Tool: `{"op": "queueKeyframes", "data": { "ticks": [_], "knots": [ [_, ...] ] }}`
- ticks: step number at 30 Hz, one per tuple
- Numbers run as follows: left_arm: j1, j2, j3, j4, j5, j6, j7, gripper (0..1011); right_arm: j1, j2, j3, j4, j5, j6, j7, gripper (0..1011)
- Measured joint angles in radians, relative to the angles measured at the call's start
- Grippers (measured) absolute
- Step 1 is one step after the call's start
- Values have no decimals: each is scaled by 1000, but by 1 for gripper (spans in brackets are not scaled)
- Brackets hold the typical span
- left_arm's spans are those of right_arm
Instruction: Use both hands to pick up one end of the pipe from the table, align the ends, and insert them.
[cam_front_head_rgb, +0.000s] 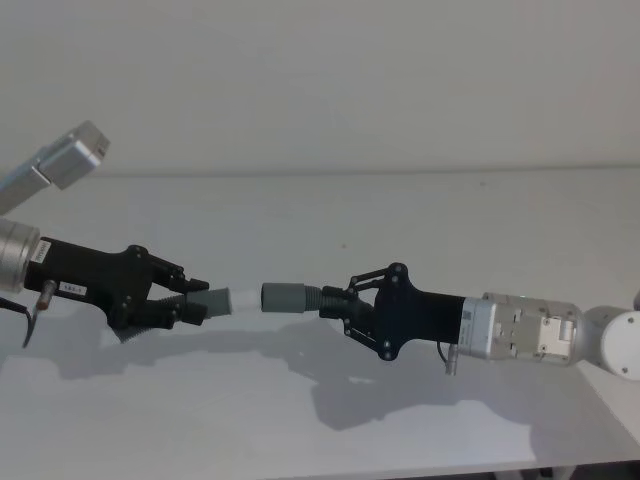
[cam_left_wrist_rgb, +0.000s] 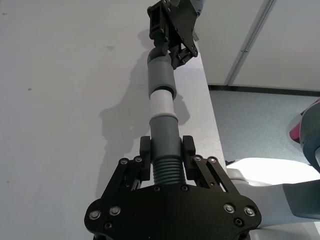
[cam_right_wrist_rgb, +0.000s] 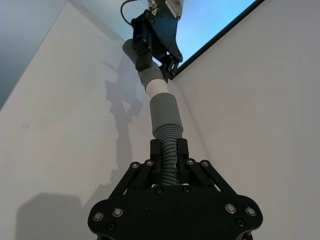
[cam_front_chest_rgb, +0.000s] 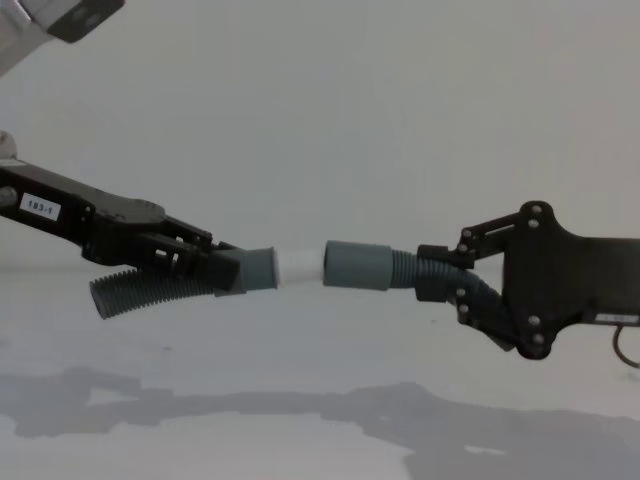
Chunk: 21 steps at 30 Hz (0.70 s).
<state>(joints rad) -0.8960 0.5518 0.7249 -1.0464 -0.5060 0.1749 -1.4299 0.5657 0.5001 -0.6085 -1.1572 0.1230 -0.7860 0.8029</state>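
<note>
Both pipe pieces are held in the air above the white table (cam_front_head_rgb: 300, 210). My left gripper (cam_front_head_rgb: 190, 303) is shut on the rear end of one piece's grey cuff (cam_front_chest_rgb: 258, 268). That piece's white plug tip (cam_front_head_rgb: 241, 298) points right and its loose tail (cam_front_chest_rgb: 140, 290) hangs behind the fingers. My right gripper (cam_front_head_rgb: 333, 301) is shut on the other piece, behind its wider grey socket (cam_front_head_rgb: 284, 297). The two ends face each other in one line. The white plug tip (cam_front_chest_rgb: 298, 265) stands at the mouth of the socket (cam_front_chest_rgb: 357, 266); I cannot tell whether it has entered.
A plain white wall rises behind the table. The silver elbow block of my left arm (cam_front_head_rgb: 70, 155) hangs at the upper left. The table's edge and the floor beyond it (cam_left_wrist_rgb: 260, 115) lie past the right gripper.
</note>
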Motion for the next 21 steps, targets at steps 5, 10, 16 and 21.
{"op": "queueKeyframes", "data": {
  "ticks": [5, 10, 16, 21],
  "knots": [
    [0, 0, 0, 0, 0, 0, 0, 339, -2, 2, 0, -10, 12, 8, 4, 162],
    [0, 0, 0, 0, 0, 0, 0, 339, -3, 3, 0, -17, 20, 12, 9, 161],
    [0, 0, 0, 0, 0, 0, 0, 339, -8, 5, -6, -32, 35, 19, 21, 162],
    [0, 0, 0, 0, 0, 0, 0, 339, -10, 7, -13, -41, 45, 22, 33, 155]
  ]
}}
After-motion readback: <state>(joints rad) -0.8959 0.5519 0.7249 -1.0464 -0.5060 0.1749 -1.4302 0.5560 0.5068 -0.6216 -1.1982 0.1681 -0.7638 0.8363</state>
